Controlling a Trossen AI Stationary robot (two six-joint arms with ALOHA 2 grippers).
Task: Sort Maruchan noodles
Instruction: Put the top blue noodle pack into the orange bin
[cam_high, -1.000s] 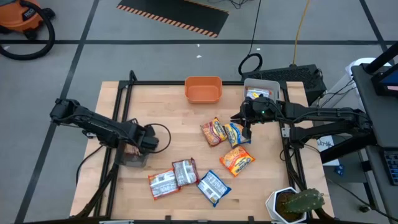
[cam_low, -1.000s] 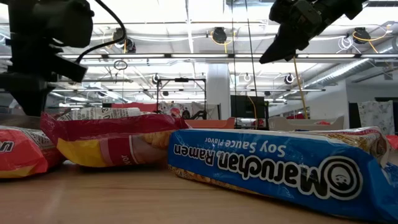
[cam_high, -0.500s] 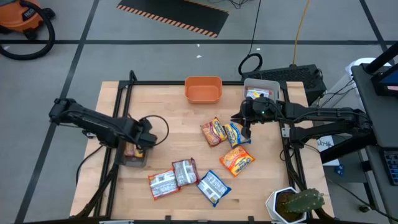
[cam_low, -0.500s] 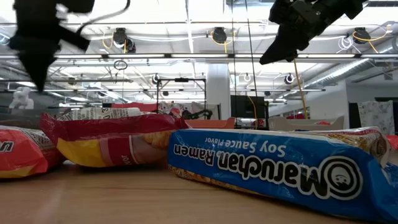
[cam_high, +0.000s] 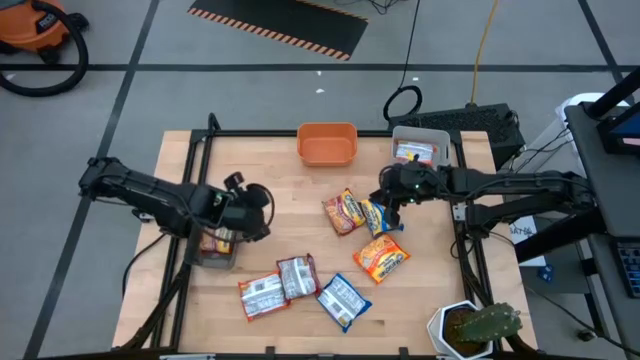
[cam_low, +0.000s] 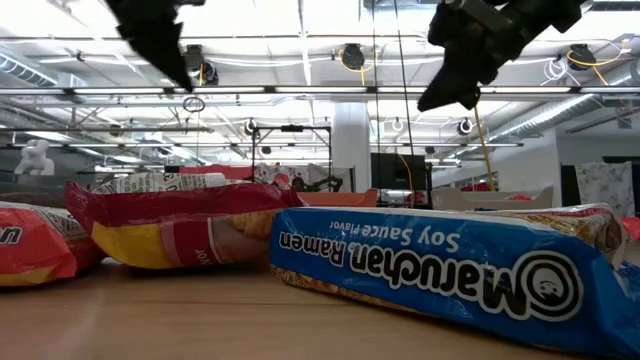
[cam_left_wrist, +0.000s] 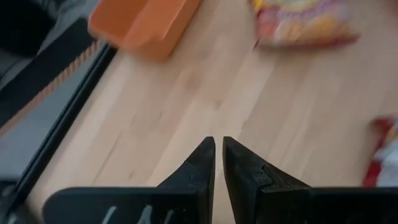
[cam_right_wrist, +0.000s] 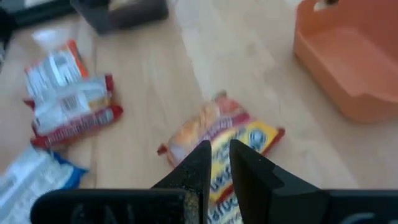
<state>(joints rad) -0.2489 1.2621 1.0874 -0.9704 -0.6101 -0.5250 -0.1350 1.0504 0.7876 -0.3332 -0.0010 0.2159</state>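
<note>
Six noodle packets lie flat on the wooden table: a red-brown one (cam_high: 343, 212) beside a yellow-blue one (cam_high: 380, 217), an orange one (cam_high: 380, 258), two silver-red ones (cam_high: 263, 294) (cam_high: 297, 276) and a blue-white one (cam_high: 343, 300). Another packet lies in the grey bin (cam_high: 215, 250), and one in the clear bin (cam_high: 420, 148). My left gripper (cam_high: 255, 208) (cam_left_wrist: 219, 155) hangs shut and empty above bare table, right of the grey bin. My right gripper (cam_high: 390, 205) (cam_right_wrist: 214, 162) hovers shut over the yellow-blue packet (cam_right_wrist: 242, 149), holding nothing.
An orange bin (cam_high: 327, 145) stands at the far edge, the clear bin to its right. A black frame (cam_high: 195, 190) borders the table on the left and right. A potted cactus (cam_high: 480, 328) sits at the near right corner. The red-brown packet lies between the grippers.
My left gripper has risen out of the grey bin and swung toward the table's middle and far side, turning as it went. A packet stays behind in the grey bin. My right gripper has kept its place over the yellow-blue packet.
</note>
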